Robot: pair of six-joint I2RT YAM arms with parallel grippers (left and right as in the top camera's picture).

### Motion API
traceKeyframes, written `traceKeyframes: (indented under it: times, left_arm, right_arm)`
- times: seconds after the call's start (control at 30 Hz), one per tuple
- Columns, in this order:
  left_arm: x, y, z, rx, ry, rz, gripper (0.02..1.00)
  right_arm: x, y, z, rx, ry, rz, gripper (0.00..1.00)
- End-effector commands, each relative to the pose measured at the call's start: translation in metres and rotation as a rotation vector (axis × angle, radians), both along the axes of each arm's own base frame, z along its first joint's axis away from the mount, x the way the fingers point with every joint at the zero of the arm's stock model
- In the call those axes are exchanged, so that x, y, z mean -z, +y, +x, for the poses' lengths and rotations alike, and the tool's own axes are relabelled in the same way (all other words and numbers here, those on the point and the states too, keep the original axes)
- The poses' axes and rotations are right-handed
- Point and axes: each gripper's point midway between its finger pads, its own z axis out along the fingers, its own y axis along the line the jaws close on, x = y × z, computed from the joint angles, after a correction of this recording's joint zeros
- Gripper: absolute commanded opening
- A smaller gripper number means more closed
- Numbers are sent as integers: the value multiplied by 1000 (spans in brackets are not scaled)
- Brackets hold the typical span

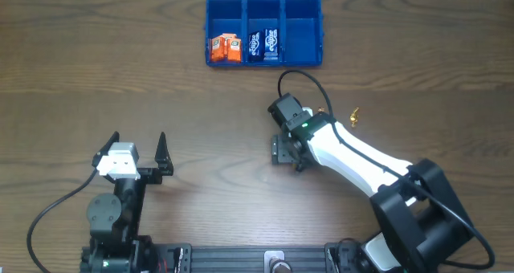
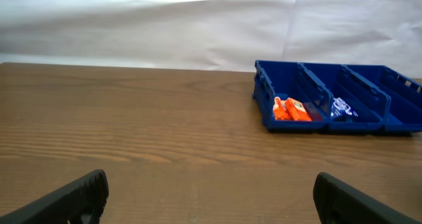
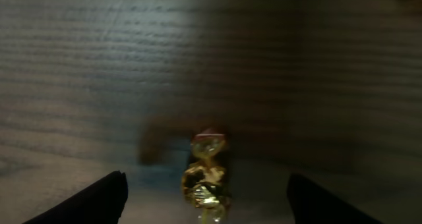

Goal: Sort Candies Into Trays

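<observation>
Overhead, a blue three-compartment tray (image 1: 302,36) sits at the far middle of the wooden table (image 1: 80,64). Orange candies (image 1: 225,48) lie in its left compartment and dark blue candies (image 1: 264,45) in the middle one. The left gripper (image 1: 138,138) hangs near its own base, well short of the tray, with its two fingers spread apart and nothing between them. The right arm reaches in across the middle, and the right gripper (image 1: 287,152) points down at the wood in front of the tray, well apart from it. A loose gold candy (image 1: 354,114) lies on the table just beyond that arm, touching nothing.

From the left wrist, the spread fingers (image 2: 72,197) frame bare wood. The tray (image 2: 264,99) stands well ahead and off to one side, with the orange candies (image 2: 293,109) in the nearest compartment and the dark blue candies (image 2: 341,108) in the next. A white backdrop (image 2: 165,26) rises behind the table edge.

From the right wrist, the gripper (image 3: 206,184) is low over the table (image 3: 132,53) in its own shadow. Its fingers (image 3: 92,201) stand wide apart — released, not gripping. A gold-wrapped candy (image 3: 208,178) lies on the wood midway between them, touched by neither finger.
</observation>
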Motion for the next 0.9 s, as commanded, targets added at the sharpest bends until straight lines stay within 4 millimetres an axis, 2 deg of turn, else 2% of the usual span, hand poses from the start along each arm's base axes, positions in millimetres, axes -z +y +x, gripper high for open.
traceKeyframes:
  times: [0.03,0.13,0.43,0.53,0.63,0.67,0.73,0.8,0.9]
  left_arm:
    - [16,-2,-1,16,47,14,998]
    - [16,-2,-1,16,47,14,998]
    - [16,-2,-1,16,47,14,998]
    - [16,-2,-1,16,47,14,998]
    - [16,-2,-1,16,47,14,998]
    - [16,-2,-1,16,47,14,996]
    - [16,-2,-1,16,47,14,998]
    - [16,-2,-1,16,47,14,998]
    - [16,-2,-1,16,47,14,998]
  right_arm:
    - [7,1,-4,7,20,-4,752]
    - [14,0,-7,22,45,-17,702]
    - [16,0,-7,26,46,-17,299]
    - [15,1,-5,25,39,-12,222]
    - [6,6,2,25,14,5,218]
    - [-7,10,9,25,-8,19,218]
    - [-67,18,42,-36,-106,47,218]
    - [-138,-3,86,-15,-217,-38,218]
    - [-212,-21,148,17,-366,-73,215]
